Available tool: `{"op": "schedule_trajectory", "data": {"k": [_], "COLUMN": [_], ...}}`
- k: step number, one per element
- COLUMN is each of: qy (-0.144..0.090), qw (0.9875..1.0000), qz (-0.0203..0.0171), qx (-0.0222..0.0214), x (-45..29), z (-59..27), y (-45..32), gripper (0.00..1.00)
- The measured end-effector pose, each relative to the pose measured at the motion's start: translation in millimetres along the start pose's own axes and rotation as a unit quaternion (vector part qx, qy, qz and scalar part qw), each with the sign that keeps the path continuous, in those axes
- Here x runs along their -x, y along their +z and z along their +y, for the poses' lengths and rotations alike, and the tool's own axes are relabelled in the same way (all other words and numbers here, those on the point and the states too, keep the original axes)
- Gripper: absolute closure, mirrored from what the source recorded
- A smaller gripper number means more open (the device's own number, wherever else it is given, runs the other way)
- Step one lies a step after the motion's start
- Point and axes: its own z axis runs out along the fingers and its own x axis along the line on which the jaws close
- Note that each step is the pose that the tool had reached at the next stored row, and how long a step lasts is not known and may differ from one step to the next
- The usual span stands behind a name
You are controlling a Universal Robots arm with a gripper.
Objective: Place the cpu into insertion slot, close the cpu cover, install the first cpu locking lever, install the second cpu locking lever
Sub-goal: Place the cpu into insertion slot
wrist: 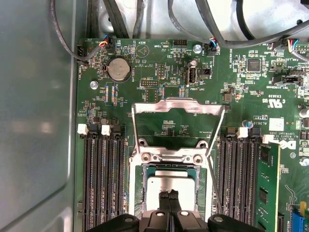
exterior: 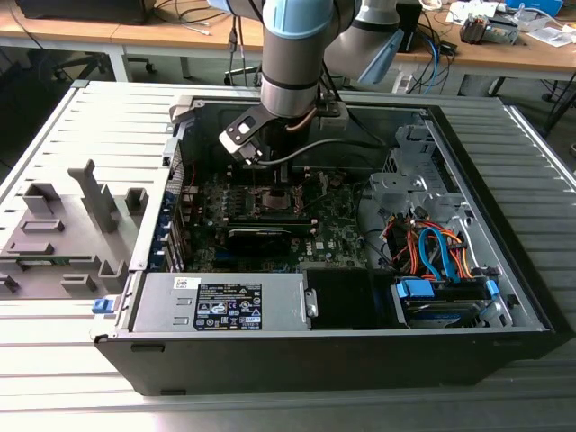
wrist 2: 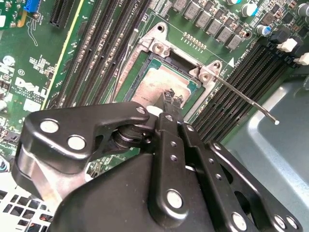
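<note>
Cpu (wrist: 155, 183) lies in insertion slot (wrist: 136, 191) on green motherboard (wrist: 159, 63). Cpu cover (wrist: 178, 105) flipped up, open, at slot edge. Gripper (wrist: 169, 195) fingertips pressed together, empty, over cpu top; contact unclear.

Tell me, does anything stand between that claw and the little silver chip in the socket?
Nothing visible does. The cpu cover stands tilted up and open, off the insertion slot. The cpu lies bare in the slot, and the claw is directly over it with its tips together.
</note>
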Motion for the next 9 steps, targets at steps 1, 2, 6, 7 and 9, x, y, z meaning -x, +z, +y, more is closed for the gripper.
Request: {"op": "schedule_trajectory", "data": {"k": [1, 2, 6, 7, 9], "qy": [0.000, 0.000, 0.000, 0.000, 0.000], "qw": [1.0000, 1.0000, 1.0000, 1.0000, 1.0000], "qz": [0.0001, 0.0000, 0.0000, 0.0000, 0.0000], "qx": [0.0000, 0.0000, 0.0000, 0.0000, 0.0000], "x": [0.0, 0.0, 0.0, 0.0, -0.1], "z": [0.0, 0.0, -0.1, -0.1, -0.2], "y": [-0.3, -1.1, -3.5, -4.0, -5.3], "gripper": [0.89, 0.89, 0.89, 0.89, 0.89]}}
